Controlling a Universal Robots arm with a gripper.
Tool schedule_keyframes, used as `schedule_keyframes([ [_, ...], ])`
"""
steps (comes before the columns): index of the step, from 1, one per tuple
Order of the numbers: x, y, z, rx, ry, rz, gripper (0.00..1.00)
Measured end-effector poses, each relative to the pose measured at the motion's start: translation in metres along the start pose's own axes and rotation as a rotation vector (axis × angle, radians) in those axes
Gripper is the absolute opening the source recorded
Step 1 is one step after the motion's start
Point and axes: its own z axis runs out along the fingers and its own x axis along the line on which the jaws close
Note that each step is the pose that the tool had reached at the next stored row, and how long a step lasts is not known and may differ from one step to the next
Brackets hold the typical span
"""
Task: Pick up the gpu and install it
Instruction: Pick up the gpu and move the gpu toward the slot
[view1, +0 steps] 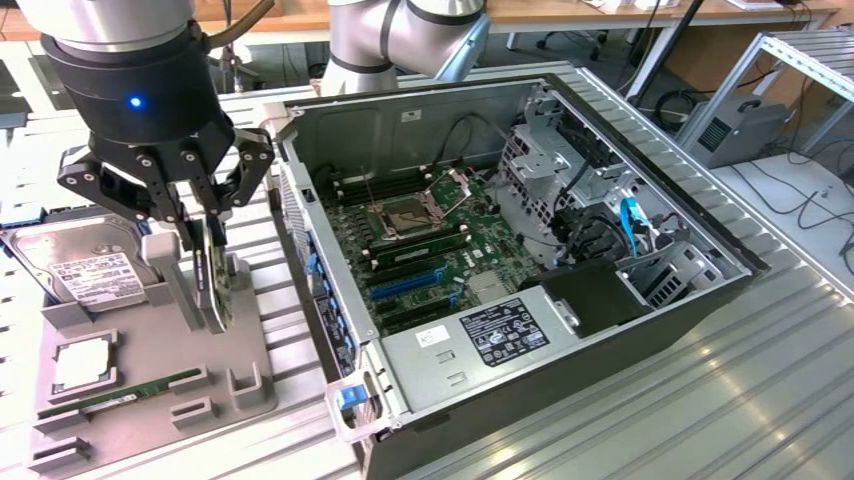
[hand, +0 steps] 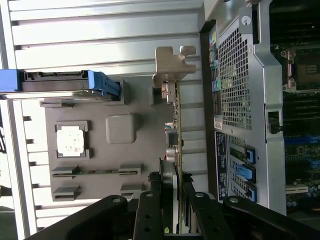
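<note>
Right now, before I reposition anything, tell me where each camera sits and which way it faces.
Exterior view: sits high off the arm, looking down on the open computer case and the grey tray; the arm and gripper show at the exterior view's left.
Wrist view: sits on the wrist, looking straight down along the gripper at the gpu held on edge above the tray; its black finger links show.
Shared: the gripper closed on the gpu, the tray, the hard drive, the case's rear panel.
</note>
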Motion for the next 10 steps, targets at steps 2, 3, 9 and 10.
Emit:
schedule_keyframes([
  [2, 0.0, 0.0, -0.0003, 0.0001, 0.0, 0.0, 0.27],
  [3, -0.0001, 0.0, -0.0006, 0.0001, 0.0, 0.0, 0.27],
  [9, -0.0002, 0.0, -0.0028, 0.0, 0.0, 0.0, 0.27],
  [10, -0.0002, 0.0, -0.003, 0.0001, 0.0, 0.0, 0.27],
])
